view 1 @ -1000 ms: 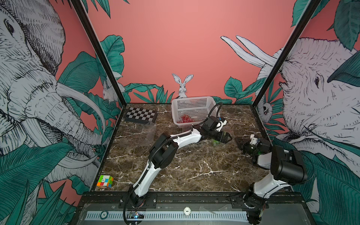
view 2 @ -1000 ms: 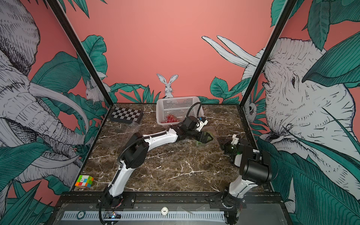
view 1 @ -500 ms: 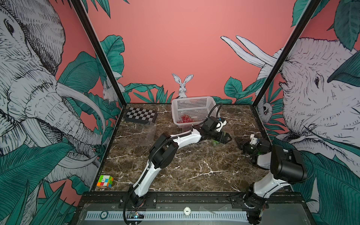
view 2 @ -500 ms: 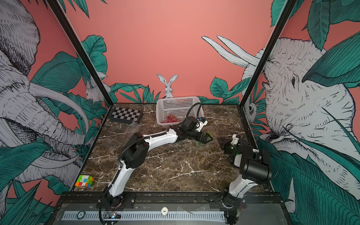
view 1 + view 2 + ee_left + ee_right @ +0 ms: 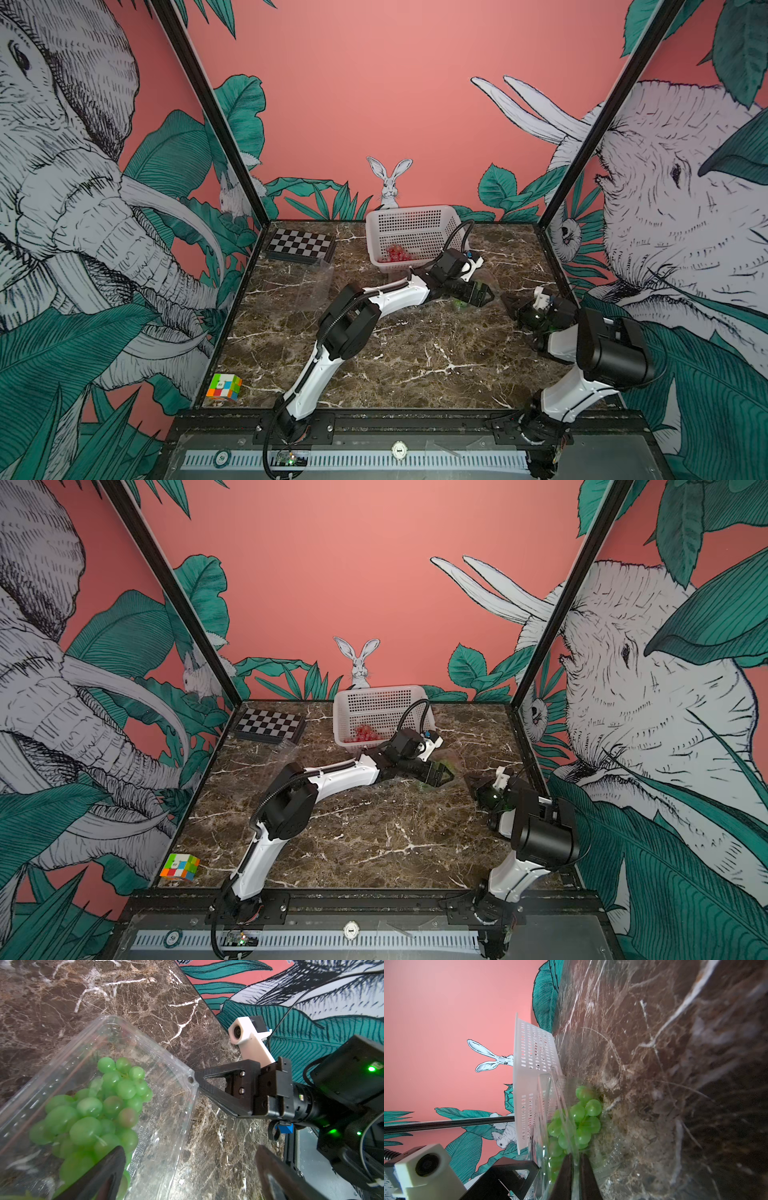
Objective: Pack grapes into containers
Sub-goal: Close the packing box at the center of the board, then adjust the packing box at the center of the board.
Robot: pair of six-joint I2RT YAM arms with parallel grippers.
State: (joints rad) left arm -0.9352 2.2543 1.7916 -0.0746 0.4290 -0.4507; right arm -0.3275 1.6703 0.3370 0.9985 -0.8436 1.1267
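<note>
In the clear container [image 5: 166,1088], glossy green grapes [image 5: 93,1109]

A robot lab booth: mural-papered walls [image 5: 415,104], black frame posts [image 5: 208,112], marble tabletop [image 5: 415,365], checkerboard [image 5: 300,246], rail-mounted arms [image 5: 399,295]

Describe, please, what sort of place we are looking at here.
Most likely a robot test cell, not a kitchen: a left arm and right arm mounted along a marble-look tabletop, a checkerboard, and jungle-mural walls in a black frame.
</note>
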